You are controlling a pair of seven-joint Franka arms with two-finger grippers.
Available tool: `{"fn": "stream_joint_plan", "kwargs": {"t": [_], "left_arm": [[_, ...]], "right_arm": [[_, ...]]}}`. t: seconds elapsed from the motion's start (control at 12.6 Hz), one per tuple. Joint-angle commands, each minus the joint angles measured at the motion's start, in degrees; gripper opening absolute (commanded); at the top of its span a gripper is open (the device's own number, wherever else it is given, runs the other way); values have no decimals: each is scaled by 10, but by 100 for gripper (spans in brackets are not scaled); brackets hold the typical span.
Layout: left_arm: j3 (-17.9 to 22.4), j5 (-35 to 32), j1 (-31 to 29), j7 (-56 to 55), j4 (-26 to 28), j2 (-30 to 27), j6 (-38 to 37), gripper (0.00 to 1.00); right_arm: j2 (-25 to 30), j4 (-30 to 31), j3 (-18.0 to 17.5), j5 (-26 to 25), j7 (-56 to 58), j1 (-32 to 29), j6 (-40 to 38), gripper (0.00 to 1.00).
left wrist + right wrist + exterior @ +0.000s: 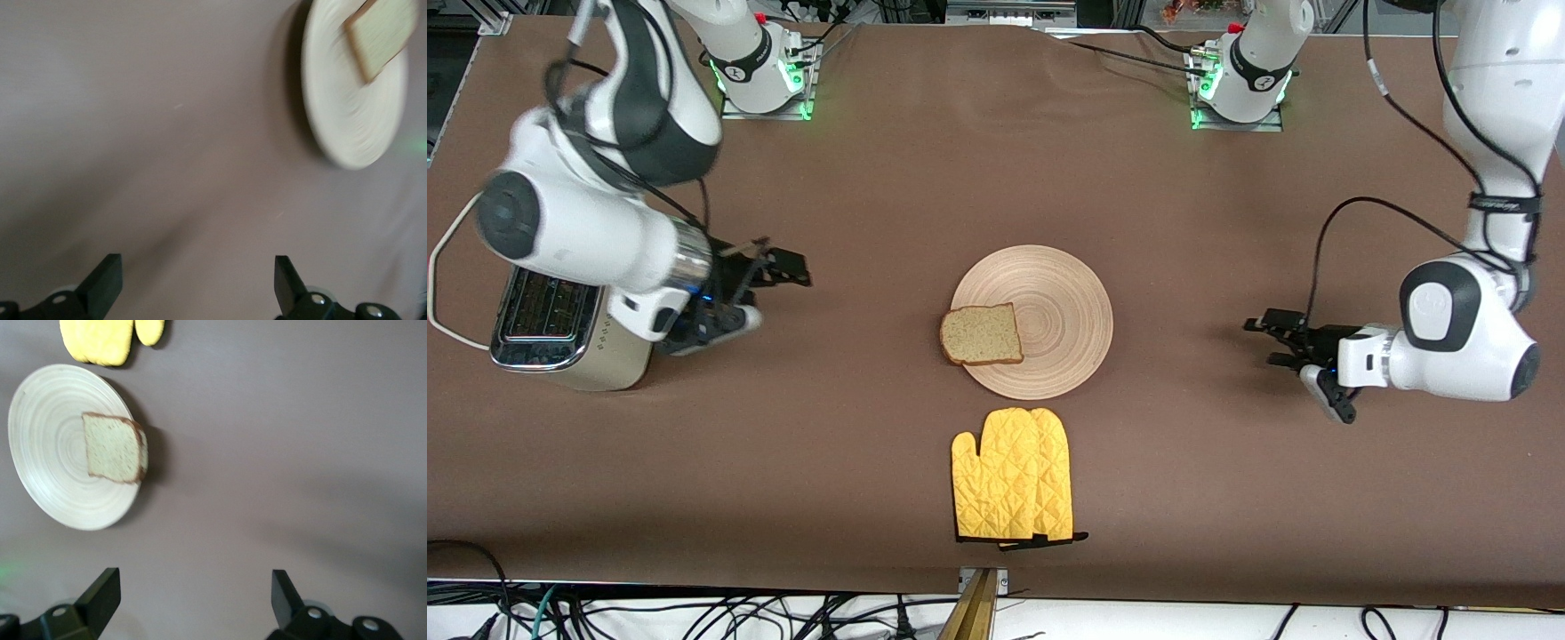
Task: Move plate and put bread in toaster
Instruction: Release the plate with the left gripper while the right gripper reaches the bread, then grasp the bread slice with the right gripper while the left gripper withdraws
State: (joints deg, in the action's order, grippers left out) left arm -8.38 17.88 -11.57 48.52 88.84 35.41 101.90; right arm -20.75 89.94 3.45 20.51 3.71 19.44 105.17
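The pale wooden plate [1063, 307] lies mid-table. The bread [981, 335] lies on its rim toward the right arm's end, overhanging a little. The cream toaster [551, 333] stands at the right arm's end, partly hidden by the right arm. My right gripper [783, 267] is open and empty over bare cloth between the toaster and the plate. My left gripper [1264, 340] is open and empty over bare cloth toward the left arm's end. The left wrist view shows the plate [340, 113] and bread [381, 30] ahead of the open left gripper [198, 273]. The right wrist view shows the plate [47, 453], the bread [115, 448] and the open right gripper [195, 590].
Yellow quilted oven mitts [1014, 487] lie just nearer the front camera than the plate, and show in the right wrist view [100, 337]. A white cord [440, 293] loops from the toaster at the table's end. Brown cloth covers the table.
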Motion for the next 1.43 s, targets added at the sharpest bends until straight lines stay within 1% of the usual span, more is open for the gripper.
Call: {"fn": "stream_joint_plan", "kwargs": {"t": [0.0,0.08,0.32,0.4,0.56,0.71,0.79,0.95,1.03,1.11,1.19,1.27,1.35], "left_arm": [[-13,-142,16,6,-46,-7,1,100],[-24,-170,16,5,-54,-12,2,100],[-32,-192,34,-2,-74,-38,1,100],[-33,-216,39,-4,-75,-50,1,100],[-32,-226,47,-60,-77,-69,-1,100],[-34,-230,51,-97,-77,-106,-2,100],[-33,-229,64,-117,-77,-119,-3,100],[-32,-245,71,-123,-78,-144,-12,100],[-33,-250,73,-124,-78,-160,-25,100],[-33,-251,78,-126,-82,-166,-57,100],[-25,-247,78,-141,-98,-180,-70,100],[-12,-244,80,-182,-88,-204,-70,100],[-11,-243,78,-246,-61,-233,-71,100]], "right_arm": [[-52,-6,1,57,-14,34,76,100],[-77,-6,1,84,-14,51,118,100],[-135,-7,1,151,-14,96,223,100],[-153,-9,1,171,-15,106,243,100],[-175,-10,1,209,-14,121,271,100],[-191,-9,1,215,-13,127,287,100],[-197,-8,1,215,-12,127,290,100],[-202,-6,1,215,-6,127,290,99],[-205,-5,1,216,-6,127,290,94],[-206,-4,1,220,-7,127,291,86],[-208,-4,1,228,-7,128,291,81],[-211,-3,1,235,-6,130,293,76],[-213,-3,1,237,-6,135,302,69]]}}
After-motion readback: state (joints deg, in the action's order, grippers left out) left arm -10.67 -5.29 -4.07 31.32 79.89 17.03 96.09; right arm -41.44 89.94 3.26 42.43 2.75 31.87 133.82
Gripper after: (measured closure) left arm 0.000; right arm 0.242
